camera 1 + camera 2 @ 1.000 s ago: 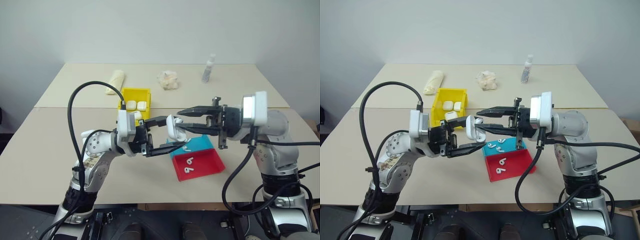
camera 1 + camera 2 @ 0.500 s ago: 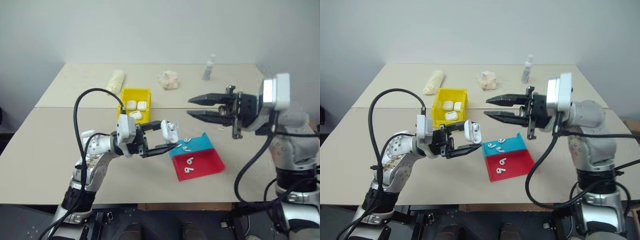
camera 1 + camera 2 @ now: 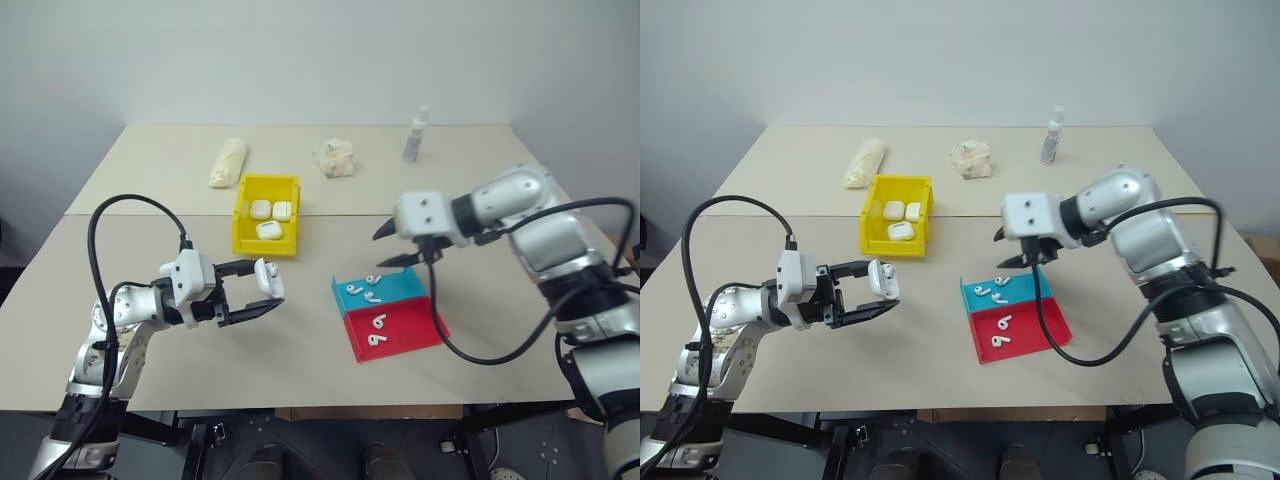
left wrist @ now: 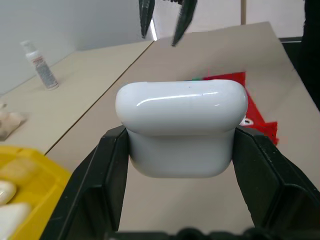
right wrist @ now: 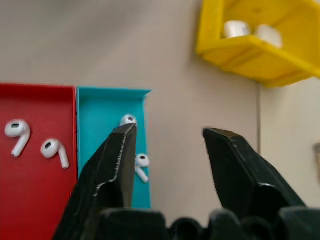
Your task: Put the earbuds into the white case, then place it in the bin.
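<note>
My left gripper [image 3: 270,283] is shut on the white case [image 3: 267,277], held a little above the table at the left. In the left wrist view the case [image 4: 182,127] sits between the two black fingers [image 4: 112,175]. My right gripper [image 3: 387,247] is open and empty. It points down over the far edge of the blue tray [image 3: 402,285]. Earbuds [image 3: 366,289] lie in the blue tray, and two more earbuds [image 3: 378,322] lie in the red tray [image 3: 412,330]. The yellow bin [image 3: 243,215] stands farther back and holds three white cases [image 3: 270,216].
A small bottle [image 3: 417,135], a crumpled white lump [image 3: 335,158] and a rolled pale cloth [image 3: 228,162] lie on the far table. A seam runs between the two tables behind the trays.
My left arm has drawn back to the left and down, still holding the case. My right gripper left the case, swung from level to pointing down over the blue tray, and opened wider.
</note>
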Controlling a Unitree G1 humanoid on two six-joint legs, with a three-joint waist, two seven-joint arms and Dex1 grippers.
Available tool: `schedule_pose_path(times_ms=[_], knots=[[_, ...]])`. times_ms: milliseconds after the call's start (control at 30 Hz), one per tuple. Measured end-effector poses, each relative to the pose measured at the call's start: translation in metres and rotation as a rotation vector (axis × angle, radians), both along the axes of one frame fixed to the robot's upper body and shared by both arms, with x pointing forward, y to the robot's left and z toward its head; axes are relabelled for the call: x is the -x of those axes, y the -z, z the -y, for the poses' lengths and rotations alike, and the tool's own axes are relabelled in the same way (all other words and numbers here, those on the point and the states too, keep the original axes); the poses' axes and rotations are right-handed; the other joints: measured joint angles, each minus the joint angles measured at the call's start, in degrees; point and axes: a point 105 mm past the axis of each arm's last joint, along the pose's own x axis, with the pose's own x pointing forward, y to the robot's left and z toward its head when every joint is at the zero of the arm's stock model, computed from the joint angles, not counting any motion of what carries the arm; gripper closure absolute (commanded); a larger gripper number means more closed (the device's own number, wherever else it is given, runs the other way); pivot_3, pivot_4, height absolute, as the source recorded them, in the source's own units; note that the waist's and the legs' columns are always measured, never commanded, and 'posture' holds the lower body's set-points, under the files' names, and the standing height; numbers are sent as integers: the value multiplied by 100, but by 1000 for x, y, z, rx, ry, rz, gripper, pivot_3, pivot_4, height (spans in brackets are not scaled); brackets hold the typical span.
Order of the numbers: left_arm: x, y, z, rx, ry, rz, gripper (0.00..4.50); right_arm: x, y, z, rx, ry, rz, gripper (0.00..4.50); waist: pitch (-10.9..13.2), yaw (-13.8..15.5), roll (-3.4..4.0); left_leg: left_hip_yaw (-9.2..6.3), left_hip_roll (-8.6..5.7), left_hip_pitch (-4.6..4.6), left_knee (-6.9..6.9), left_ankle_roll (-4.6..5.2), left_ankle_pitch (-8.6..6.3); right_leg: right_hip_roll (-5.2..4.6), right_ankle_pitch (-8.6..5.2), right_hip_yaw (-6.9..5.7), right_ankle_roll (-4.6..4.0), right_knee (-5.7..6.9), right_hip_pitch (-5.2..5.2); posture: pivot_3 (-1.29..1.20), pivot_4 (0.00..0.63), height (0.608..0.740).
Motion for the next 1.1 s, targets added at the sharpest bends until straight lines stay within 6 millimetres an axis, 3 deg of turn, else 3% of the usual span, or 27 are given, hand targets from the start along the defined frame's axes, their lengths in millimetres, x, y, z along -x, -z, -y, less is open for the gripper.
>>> schedule_pose_path(times_ms=[167, 267, 467, 900, 1100], knots=[[3, 1, 2, 17, -18, 3, 1719, -19, 17, -9, 239, -100, 67, 1931, 1, -25, 1, 5, 2, -12, -8, -26, 15, 2, 3, 4, -5, 6, -24, 0, 150, 740], [4, -1, 6, 24, -11, 16, 1719, -26, 19, -19, 304, -162, 92, 1931, 1, -99, 1, 3, 4, -10, -11, -40, 23, 4, 4, 4, -6, 9, -23, 0, 150, 740], [5, -3, 8, 30, -16, 25, 1719, -32, 31, -20, 432, -247, 57, 1931, 2, -152, 3, 1, 6, -10, -17, -53, 31, 7, 5, 3, -8, 14, -24, 0, 150, 740], [9, 0, 11, 31, -23, 12, 1719, -41, 45, -36, 492, -248, 44, 1931, 5, -199, 8, 1, 9, -4, -29, -81, 47, 10, 6, 4, -11, 40, -30, 0, 150, 740], [10, 3, 10, 32, -31, 2, 1719, -43, 51, -35, 505, -233, 43, 1931, 5, -232, 9, 1, 9, -3, -29, -80, 46, 10, 6, 4, -11, 47, -32, 0, 150, 740]])
